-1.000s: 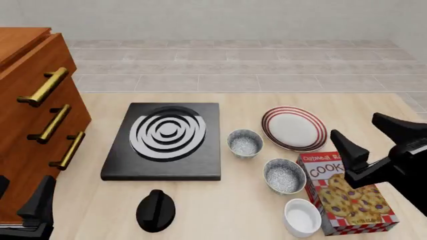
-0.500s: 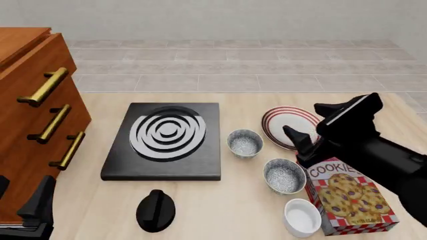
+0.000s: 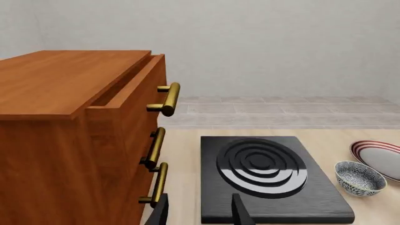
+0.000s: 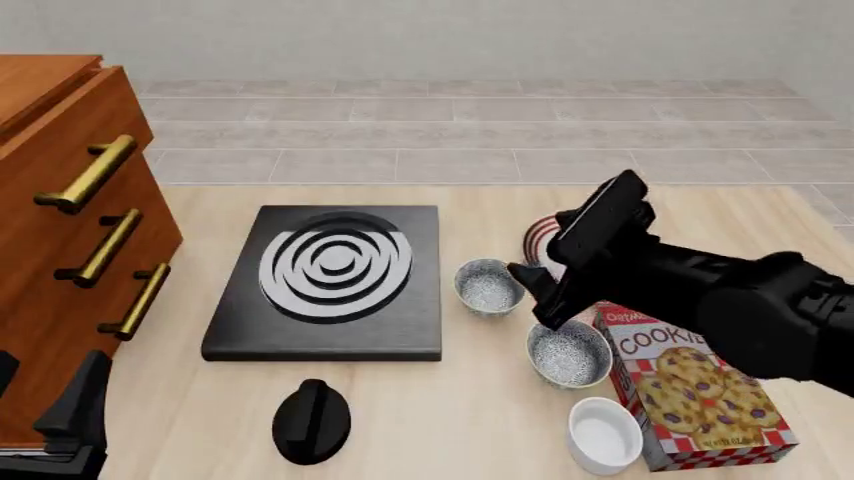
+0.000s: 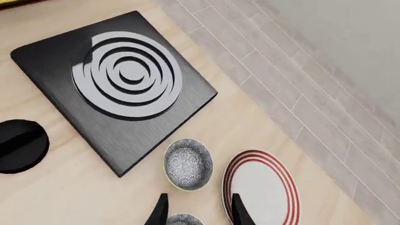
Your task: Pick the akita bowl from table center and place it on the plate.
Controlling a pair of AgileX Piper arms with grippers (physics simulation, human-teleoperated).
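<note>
Akita bowl (image 4: 490, 286) sits untouched on the table (image 4: 507, 215), between the black stove plate (image 4: 331, 280) and the striped plate (image 5: 261, 189). Right gripper (image 4: 577, 255) hangs above the gap between bowl and plate, fingers spread, nothing held. In the right wrist view both fingertips (image 5: 162, 209) show with clear space between them; the bowl (image 5: 187, 163) lies just beyond them, upright, speckled inside visible. The plate lies beside the bowl, not touching it; in the front view the right arm covers most of it, only its left rim showing.

Slightly larger bowl with darker inside (image 4: 569, 352) is near the akita bowl on the camera side, under the gripper's lower finger in the front view. Plain white bowl (image 4: 603, 434) sits further toward the camera, touching or just beside the cookie box (image 4: 705, 398); can't tell which. Black knob-like object (image 4: 311, 419) lies on the table on the near side of the stove plate.

Left gripper (image 3: 198, 211) is parked at the near left table edge beside the wooden drawer cabinet (image 4: 60, 240), fingers apart, empty. Its wrist view looks past the brass handles (image 3: 166, 99) toward the stove plate and akita bowl.
</note>
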